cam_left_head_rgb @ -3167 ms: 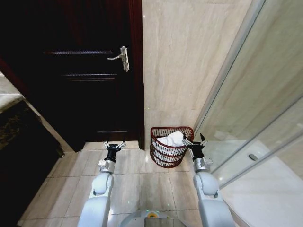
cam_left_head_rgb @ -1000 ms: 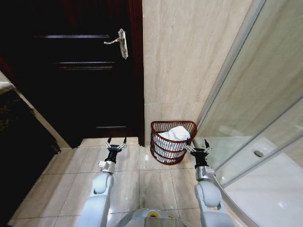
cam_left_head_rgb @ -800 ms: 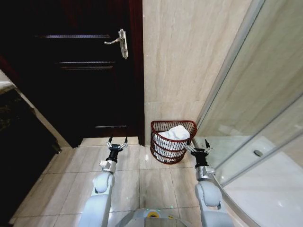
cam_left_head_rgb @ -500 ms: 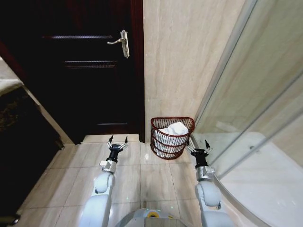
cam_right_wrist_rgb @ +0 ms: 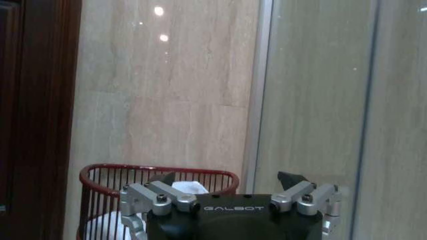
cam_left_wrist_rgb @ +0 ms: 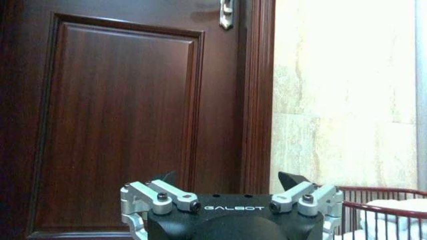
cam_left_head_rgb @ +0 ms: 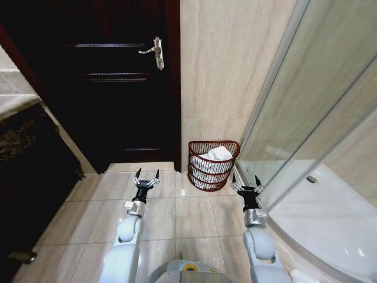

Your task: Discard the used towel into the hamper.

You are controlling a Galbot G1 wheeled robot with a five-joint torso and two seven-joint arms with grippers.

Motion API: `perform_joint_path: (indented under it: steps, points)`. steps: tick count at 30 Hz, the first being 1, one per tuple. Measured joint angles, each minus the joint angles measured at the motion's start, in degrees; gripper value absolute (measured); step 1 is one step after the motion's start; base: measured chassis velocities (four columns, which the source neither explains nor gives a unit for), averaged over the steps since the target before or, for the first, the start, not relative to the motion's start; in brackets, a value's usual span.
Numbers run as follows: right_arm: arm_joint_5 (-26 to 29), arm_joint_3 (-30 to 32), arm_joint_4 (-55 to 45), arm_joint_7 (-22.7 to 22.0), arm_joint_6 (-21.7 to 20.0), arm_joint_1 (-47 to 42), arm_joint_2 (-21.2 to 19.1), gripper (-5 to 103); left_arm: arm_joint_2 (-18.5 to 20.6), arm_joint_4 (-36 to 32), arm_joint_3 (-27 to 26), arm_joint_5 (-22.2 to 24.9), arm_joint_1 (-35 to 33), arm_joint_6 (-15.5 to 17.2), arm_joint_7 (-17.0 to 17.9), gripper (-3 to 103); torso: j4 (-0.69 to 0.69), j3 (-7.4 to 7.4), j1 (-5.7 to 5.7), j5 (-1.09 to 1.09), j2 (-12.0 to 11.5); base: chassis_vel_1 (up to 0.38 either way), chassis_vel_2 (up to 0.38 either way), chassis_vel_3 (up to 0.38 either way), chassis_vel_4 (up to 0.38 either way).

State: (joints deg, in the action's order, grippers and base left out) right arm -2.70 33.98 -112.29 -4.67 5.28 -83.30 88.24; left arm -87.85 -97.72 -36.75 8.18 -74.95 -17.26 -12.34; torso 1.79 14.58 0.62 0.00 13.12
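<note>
**Two empty claws, one towel in one hamper**

The left claw [cam_left_head_rgb: 146, 177] was spread wide and held nothing, low over the floor tiles [cam_left_head_rgb: 159, 212] before the one dark door [cam_left_head_rgb: 112, 88]. The right claw [cam_left_head_rgb: 248, 187] was spread too, also empty. Between the two and just ahead stood the single hamper [cam_left_head_rgb: 212, 165] against the wall [cam_left_head_rgb: 224, 71], nearer the right claw. One white towel [cam_left_head_rgb: 215, 154] lay inside it. A glass screen [cam_left_head_rgb: 312, 118] rose beside the right claw.
</note>
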Motion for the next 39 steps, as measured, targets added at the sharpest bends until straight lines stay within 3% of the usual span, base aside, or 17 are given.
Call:
perform_joint_path:
  steps: [15,39]
  points:
    - [0.1,0.0,-0.1,0.0,0.0,0.0,0.0,100,0.0,-0.1,0.0,-0.1,0.0,0.0,0.0,100,0.00,0.03,0.01,0.00,0.1,0.100,-0.093,-0.102,0.093]
    - [0.1,0.0,-0.1,0.0,0.0,0.0,0.0,100,0.0,-0.1,0.0,0.0,0.0,0.0,0.0,100,0.00,0.06,0.04,0.00,0.1,0.003,-0.003,-0.002,0.004]
